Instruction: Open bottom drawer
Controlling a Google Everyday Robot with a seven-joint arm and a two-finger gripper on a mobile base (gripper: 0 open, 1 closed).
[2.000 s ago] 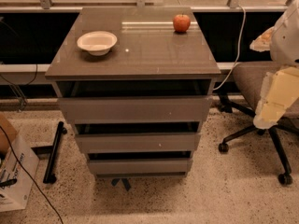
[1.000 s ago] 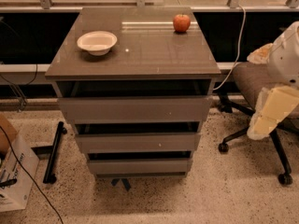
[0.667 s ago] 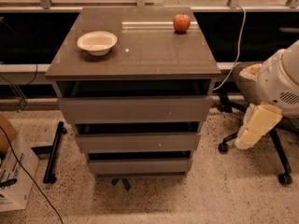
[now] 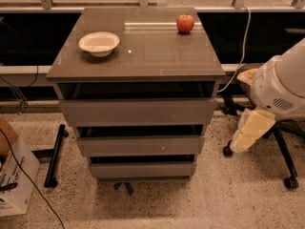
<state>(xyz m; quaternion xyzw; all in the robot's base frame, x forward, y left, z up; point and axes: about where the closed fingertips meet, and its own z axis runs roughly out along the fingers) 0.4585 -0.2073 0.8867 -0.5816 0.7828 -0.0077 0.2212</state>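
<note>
The grey-brown cabinet (image 4: 138,51) stands in the middle of the camera view with three drawers. The bottom drawer (image 4: 142,169) is the lowest and smallest front, plain and without a handle, with a dark gap above it. The middle drawer (image 4: 140,145) and top drawer (image 4: 138,111) sit above it. My gripper (image 4: 251,130), pale yellow, hangs from the white arm (image 4: 281,87) at the right. It is to the right of the cabinet at about middle-drawer height, apart from it and holding nothing.
A white bowl (image 4: 99,43) and a red apple (image 4: 185,23) sit on the cabinet top. An office chair base (image 4: 283,151) stands behind my arm at the right. A cardboard box (image 4: 14,175) and a black bar (image 4: 55,154) lie on the floor at the left.
My arm and gripper have moved left and down, closer to the cabinet's right side. The drawers, the bowl and the apple have not moved.
</note>
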